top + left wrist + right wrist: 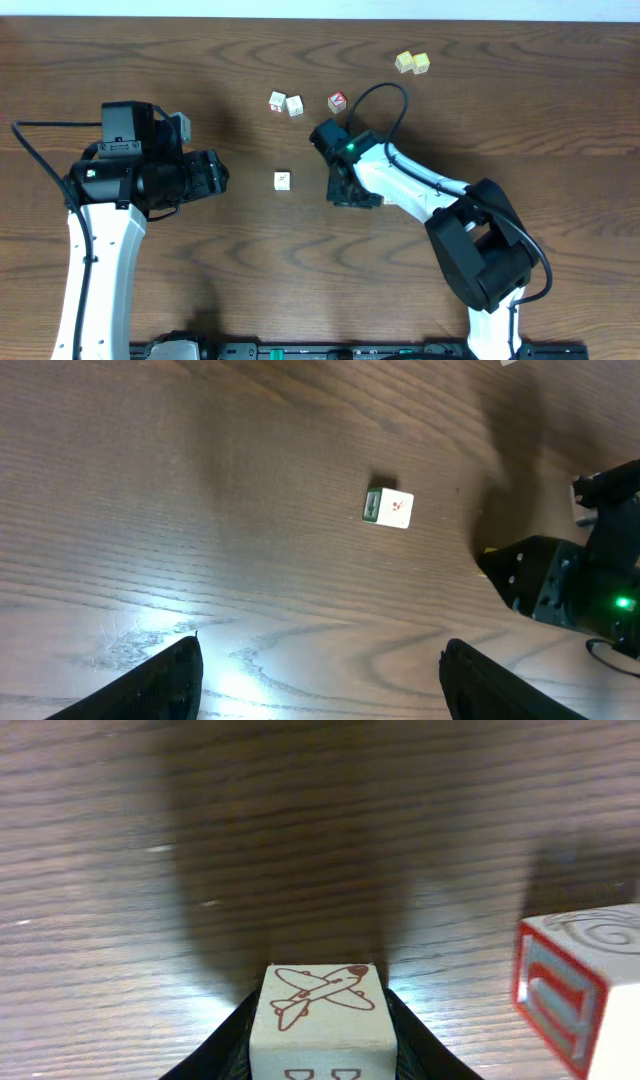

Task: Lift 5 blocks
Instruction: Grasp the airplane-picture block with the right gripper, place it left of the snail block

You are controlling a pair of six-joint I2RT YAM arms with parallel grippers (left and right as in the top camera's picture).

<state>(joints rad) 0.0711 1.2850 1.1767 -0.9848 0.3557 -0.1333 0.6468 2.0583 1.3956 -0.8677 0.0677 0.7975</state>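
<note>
Dark wood-grain worktop [520,110], two arms.

Right end effector [346,188] is part open around a small whitish cube printed with a brown aeroplane [320,1010]. Its dark fingers [228,1045] flank the cube on both sides. No view shows whether the underside has cleared the wood. In the overhead view the arm hides this cube altogether.

Left end effector [320,660] stands wide open and holds nothing. It sits left of centre, well apart from every cube.

Other task blocks counted:
- A lone whitish cube with a small red mark on top [283,180] rests between the two end effectors.
- A whitish cube with reddish marks [277,101] and a whitish cube with a grey mark [294,105] sit just beside each other, farther back.

All three are on the wood, untouched. That makes four; the fifth I cannot find in these views.

Not for lifting: the red-faced cube [337,101] near the right wrist, and the two pale yellow cubes [404,61] at the far right.

Judgement: early in the task. At most one lift is in hand and none is shown finished. Three visible blocks wait, plus the one I cannot find. The lone cube looks the nearest next candidate for either arm.
</note>
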